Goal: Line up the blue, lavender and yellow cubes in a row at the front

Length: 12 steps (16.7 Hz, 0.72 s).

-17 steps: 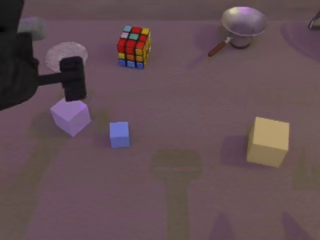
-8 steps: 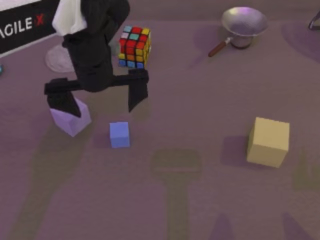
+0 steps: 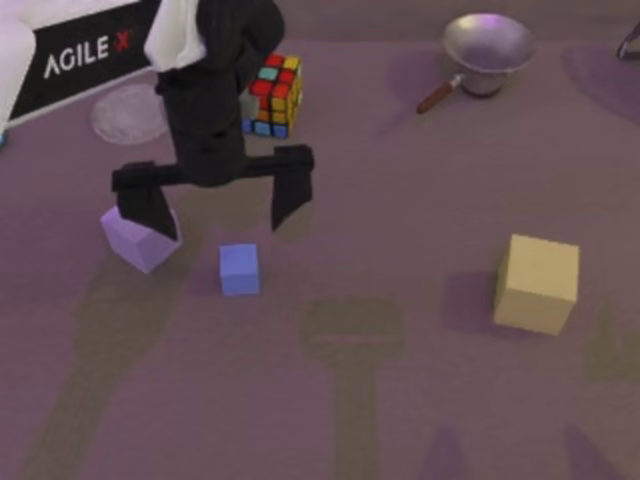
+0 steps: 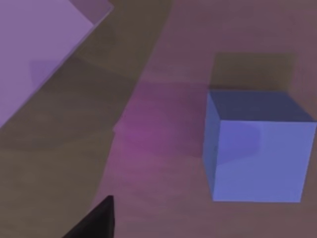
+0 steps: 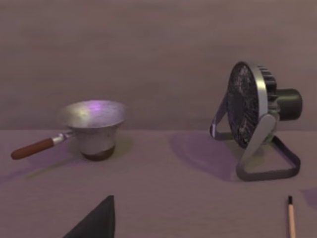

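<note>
Swung in over the left side of the bench within the last second: left gripper [image 3: 215, 205], a moment ago already open but higher and farther left, now pointed down with jaws released and spread wide. Half a second back, much the same pose but slightly farther left and back; since then, drifted a little toward the blue cube [image 3: 239, 269]. One finger over the far corner of the lavender cube, the other out beyond the blue cube's far side; blue cube just forward of the gap between the jaws, not yet enclosed. In the left wrist view, blue cube [image 4: 255, 146] large and close, lavender cube [image 4: 37, 52] filling the opposite corner, bare bench between. No cube shifted across the three top views.

Meaning for the task, as a judgement: first pick merely being lined up, probably on the blue cube, though the lavender one is equally near; nothing carried forward yet, row not begun.

Yellow cube [image 3: 538, 283] well away from the jaws, over on the right side. Right gripper out of the top view; jaws' state impossible to tell from its wrist view, only one dark finger tip showing.

Counted: three task cubes, one of each colour; one puzzle cube [image 3: 270, 95] behind the left gripper; one pan [image 3: 487, 50]; one round disc [image 3: 130, 113]; one fan [image 5: 260, 121]; one pencil [image 5: 291, 218].
</note>
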{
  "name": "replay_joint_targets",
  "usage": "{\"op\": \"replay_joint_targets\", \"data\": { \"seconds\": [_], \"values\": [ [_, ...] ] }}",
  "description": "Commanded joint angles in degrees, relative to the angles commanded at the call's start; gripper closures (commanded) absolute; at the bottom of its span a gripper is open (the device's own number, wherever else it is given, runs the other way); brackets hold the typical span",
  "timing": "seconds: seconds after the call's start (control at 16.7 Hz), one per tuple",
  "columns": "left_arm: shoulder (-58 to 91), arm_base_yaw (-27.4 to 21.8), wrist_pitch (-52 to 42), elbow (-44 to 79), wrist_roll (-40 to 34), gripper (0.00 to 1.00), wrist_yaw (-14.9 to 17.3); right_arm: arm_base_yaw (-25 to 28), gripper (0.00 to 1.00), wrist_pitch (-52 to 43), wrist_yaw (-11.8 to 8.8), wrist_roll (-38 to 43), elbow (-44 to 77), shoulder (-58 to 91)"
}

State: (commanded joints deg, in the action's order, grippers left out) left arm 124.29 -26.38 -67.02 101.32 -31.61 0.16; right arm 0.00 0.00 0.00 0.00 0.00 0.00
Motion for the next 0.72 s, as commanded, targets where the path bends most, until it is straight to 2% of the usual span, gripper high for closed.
{"op": "replay_joint_targets", "data": {
  "seconds": [0.24,0.54,0.72],
  "values": [
    [0.8,0.2,2.4,-1.8,0.2,0.0,0.0,0.0,0.0,0.0,0.0,0.0,0.0,0.0],
    [4.8,0.1,13.8,-8.5,0.2,0.0,0.0,0.0,0.0,0.0,0.0,0.0,0.0,0.0],
    [6.4,0.1,17.2,-10.8,0.2,0.0,0.1,0.0,0.0,0.0,0.0,0.0,0.0,0.0]
  ]
}}
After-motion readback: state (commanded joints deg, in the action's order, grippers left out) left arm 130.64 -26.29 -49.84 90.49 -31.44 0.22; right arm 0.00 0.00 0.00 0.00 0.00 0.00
